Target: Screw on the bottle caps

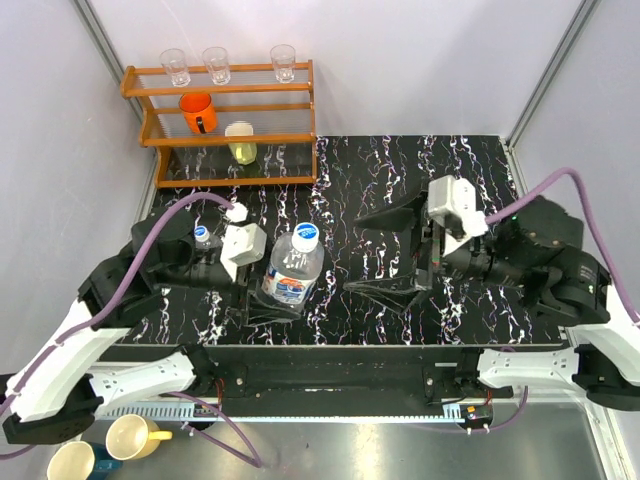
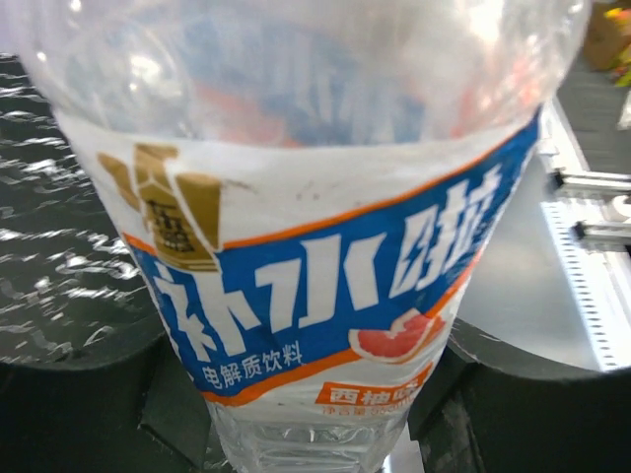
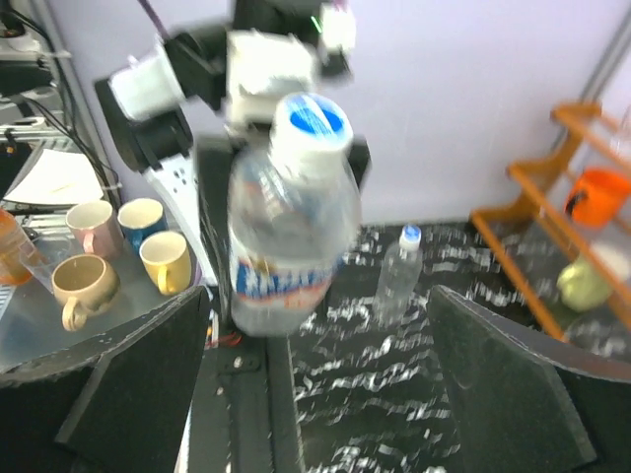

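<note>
The wide clear bottle [image 1: 292,268] with a blue, white and orange label is held up above the table, a white and blue cap [image 1: 305,237] sitting on its neck. My left gripper [image 1: 272,305] is shut on its lower body; in the left wrist view the bottle [image 2: 315,246] fills the frame between the dark fingers [image 2: 69,404]. A slimmer bottle [image 1: 203,240] with a blue cap [image 3: 410,235] stands behind the left arm. My right gripper [image 1: 385,252] is wide open and holds nothing, to the right of the wide bottle [image 3: 291,227] and apart from it.
A wooden rack [image 1: 228,120] at the back left holds clear glasses [image 1: 215,64], an orange cup [image 1: 198,112] and a yellow cup [image 1: 241,143]. Mugs [image 1: 135,437] sit on the metal surface below the table's front edge, at the left.
</note>
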Controlling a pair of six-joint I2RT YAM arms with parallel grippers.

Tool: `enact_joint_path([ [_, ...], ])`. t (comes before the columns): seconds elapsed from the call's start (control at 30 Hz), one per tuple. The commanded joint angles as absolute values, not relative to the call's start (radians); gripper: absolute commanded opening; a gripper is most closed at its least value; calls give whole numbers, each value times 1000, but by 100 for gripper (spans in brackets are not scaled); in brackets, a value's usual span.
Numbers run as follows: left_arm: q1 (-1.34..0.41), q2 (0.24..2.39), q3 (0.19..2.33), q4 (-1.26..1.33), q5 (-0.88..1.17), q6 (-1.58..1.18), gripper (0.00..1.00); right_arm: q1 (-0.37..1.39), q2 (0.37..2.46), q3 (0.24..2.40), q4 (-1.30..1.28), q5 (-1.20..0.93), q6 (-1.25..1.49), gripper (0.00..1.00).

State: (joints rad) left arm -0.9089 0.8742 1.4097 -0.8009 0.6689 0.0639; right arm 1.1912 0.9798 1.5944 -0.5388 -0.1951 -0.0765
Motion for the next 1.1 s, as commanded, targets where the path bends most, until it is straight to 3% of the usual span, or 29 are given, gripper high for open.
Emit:
enact_joint_path([
  [0.0,-876,896,1342,-542,952,-98,50,1187,1041,1744,-480,-368,-236,100],
  [0.37,-859,864,1236,-357,1132,-150,46,938,1262,1959,-474,-750,-43,100],
  [0.67,-822,864,1267,-485,996,138,43,775,1365,1927,27,-1118,433,100],
  [0.9,-802,888,1255,-447,940,170,40,773,1388,1784,371,-1206,696,100],
  [1.07,-785,894,1250,-388,936,129,39,775,1371,1724,411,-1216,733,98],
])
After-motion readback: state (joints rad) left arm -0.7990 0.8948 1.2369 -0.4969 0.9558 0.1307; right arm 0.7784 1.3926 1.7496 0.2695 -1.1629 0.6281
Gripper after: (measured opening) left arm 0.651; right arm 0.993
